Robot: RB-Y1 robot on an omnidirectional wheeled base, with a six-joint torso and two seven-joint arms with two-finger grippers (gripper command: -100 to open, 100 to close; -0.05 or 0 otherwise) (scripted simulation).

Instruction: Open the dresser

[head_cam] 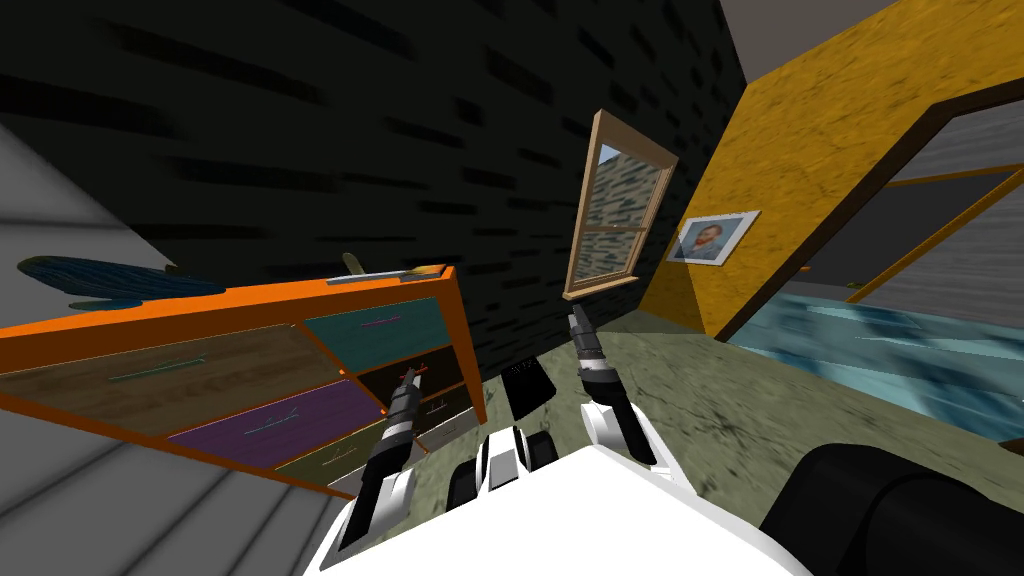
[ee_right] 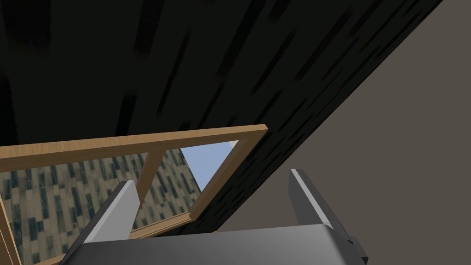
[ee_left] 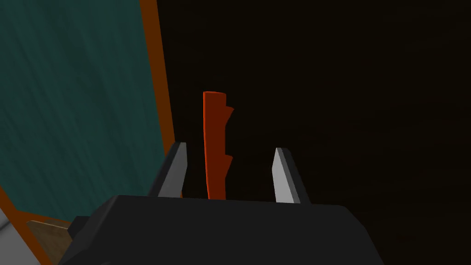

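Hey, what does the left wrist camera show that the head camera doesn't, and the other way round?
Left wrist adds: the left gripper open, its fingers either side of the orange handle on a dark drawer front. Head adds: the whole orange dresser, the right gripper raised toward the window, a portrait on the yellow wall. Shared: the teal drawer beside that dark one.

We're inside a house here, a lived-in room by the look of it: an orange dresser (head_cam: 462,330) with multicoloured drawer fronts (head_cam: 375,330) against a dark brick wall (head_cam: 300,120), a wood-framed window (head_cam: 612,210), a framed portrait (head_cam: 712,238) on the yellow wall (head_cam: 800,150), and a doorway (head_cam: 900,260) beside it.
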